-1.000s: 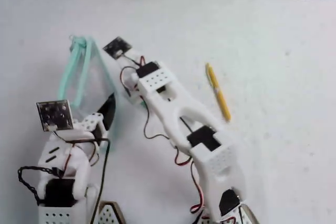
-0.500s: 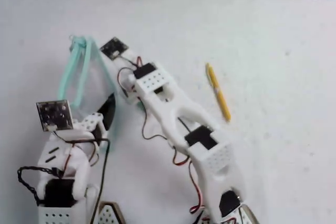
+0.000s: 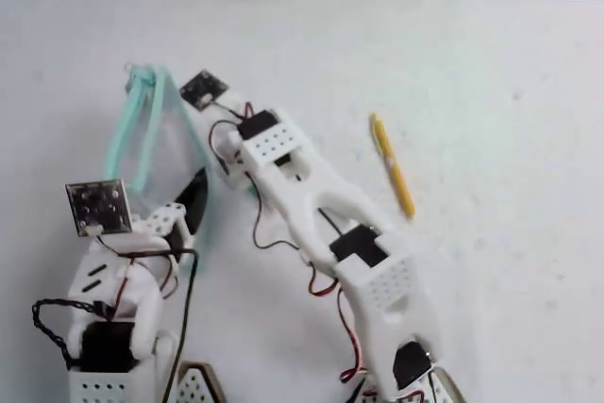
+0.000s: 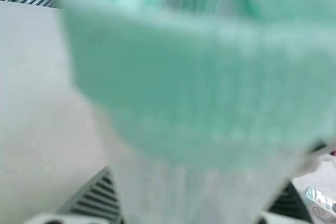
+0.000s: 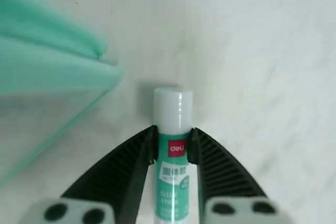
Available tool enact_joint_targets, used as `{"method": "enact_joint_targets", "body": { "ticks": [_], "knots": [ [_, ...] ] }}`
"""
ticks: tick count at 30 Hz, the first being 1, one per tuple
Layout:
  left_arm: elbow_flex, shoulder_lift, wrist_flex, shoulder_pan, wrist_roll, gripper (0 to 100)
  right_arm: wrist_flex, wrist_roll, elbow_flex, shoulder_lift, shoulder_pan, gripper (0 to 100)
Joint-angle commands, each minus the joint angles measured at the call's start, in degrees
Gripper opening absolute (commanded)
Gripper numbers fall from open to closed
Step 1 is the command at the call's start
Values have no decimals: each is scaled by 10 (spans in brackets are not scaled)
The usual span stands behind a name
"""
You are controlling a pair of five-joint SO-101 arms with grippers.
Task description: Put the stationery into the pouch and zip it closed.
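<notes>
While the glue stick (image 5: pixel 172 156) is gripped by the right end effector (image 5: pixel 172 132) beside the pouch (image 3: pixel 156 139), pen (image 3: pixel 392 167) and zipping are left outstanding.

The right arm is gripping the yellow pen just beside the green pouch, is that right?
Not quite. The right wrist view shows the right gripper shut on a glue stick, not the pen, just beside the green pouch. The yellow pen lies loose on the table in the high view.
</notes>
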Motion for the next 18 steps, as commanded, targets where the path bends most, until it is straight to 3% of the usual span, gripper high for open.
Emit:
{"method": "enact_joint_targets", "body": {
  "ticks": [1, 9, 18],
  "knots": [
    [-7, -1, -12, 0, 4, 271, 30, 7, 3, 2, 1, 74],
    [-7, -1, -12, -2, 4, 271, 55, 4, 6, 3, 35, 161],
    [-7, -1, -12, 0, 4, 271, 51, 7, 6, 3, 60, 14]
  ]
}}
